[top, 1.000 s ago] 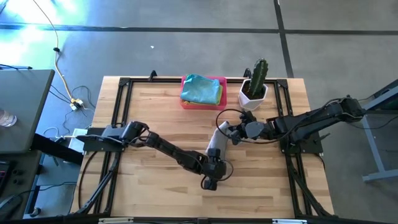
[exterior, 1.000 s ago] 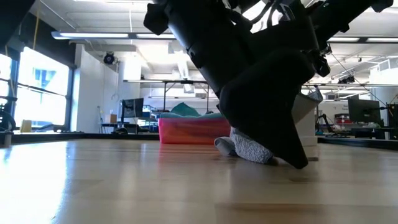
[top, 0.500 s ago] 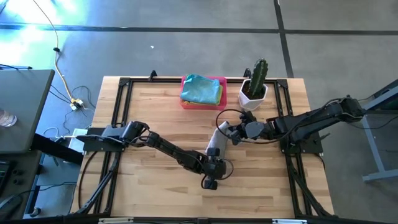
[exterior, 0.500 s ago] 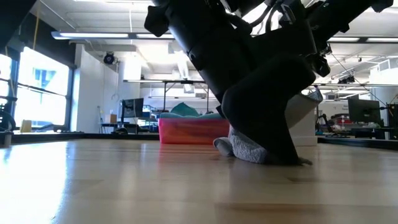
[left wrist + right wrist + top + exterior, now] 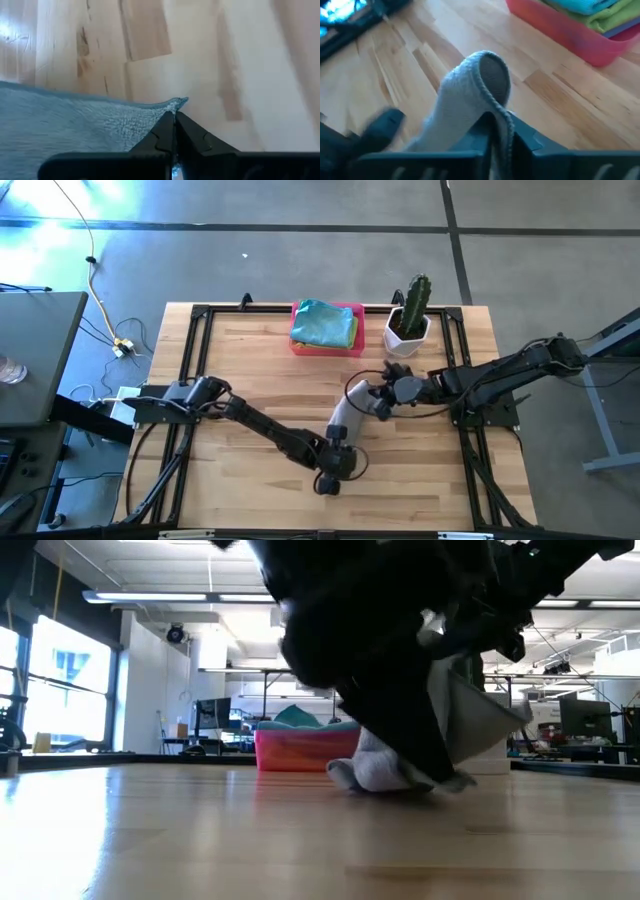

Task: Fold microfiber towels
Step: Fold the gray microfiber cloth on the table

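A towel (image 5: 343,417) lies near the middle of the worktop (image 5: 250,370), stretched between my two hands. My left hand (image 5: 333,466) sits at its near end, toward the front edge, pinching a corner of it just above the wood; my right hand (image 5: 371,402) is at its far end, just to the right, with the cloth held between my fingers. Behind the towel, at the back edge, stands a tray (image 5: 300,345) with more towels (image 5: 324,325) stacked in it. Just right of the tray, also at the back, stands a potted cactus (image 5: 410,312). My left arm reaches in from the left side, my right arm from the right.
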You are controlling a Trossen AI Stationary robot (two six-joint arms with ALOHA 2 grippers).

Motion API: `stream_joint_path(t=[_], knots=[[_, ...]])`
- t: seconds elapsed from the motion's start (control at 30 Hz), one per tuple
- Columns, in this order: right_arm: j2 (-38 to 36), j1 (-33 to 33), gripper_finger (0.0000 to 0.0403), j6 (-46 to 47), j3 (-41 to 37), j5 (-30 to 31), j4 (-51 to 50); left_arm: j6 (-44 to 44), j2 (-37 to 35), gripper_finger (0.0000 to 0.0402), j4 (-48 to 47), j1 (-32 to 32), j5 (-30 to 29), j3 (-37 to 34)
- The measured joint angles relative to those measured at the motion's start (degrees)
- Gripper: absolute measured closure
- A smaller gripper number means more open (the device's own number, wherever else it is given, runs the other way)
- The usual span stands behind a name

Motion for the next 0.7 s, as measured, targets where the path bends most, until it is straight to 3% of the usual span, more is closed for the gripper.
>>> stream_joint_path(t=[0.13,0.3,0.4,0.7], knots=[[0.00,0.00,0.0300,-1.69,-0.01,-0.90,-2.20,-2.13,-1.63,0.0400,-2.77,-0.73,1.75,0.04],[0.00,-0.01,0.0228,-6.95,-0.01,-6.76,-6.92,-5.75,-3.29,0.0401,-9.04,-0.94,3.47,0.11],[0.00,0.60,0.0213,-10.86,-0.01,-9.42,-10.35,-6.18,-3.47,0.0401,-10.29,-0.97,5.32,0.11],[-0.04,4.50,0.0211,-25.78,-0.01,-8.46,-17.18,-5.23,-8.35,0.0401,-11.37,-0.86,8.13,0.11]])
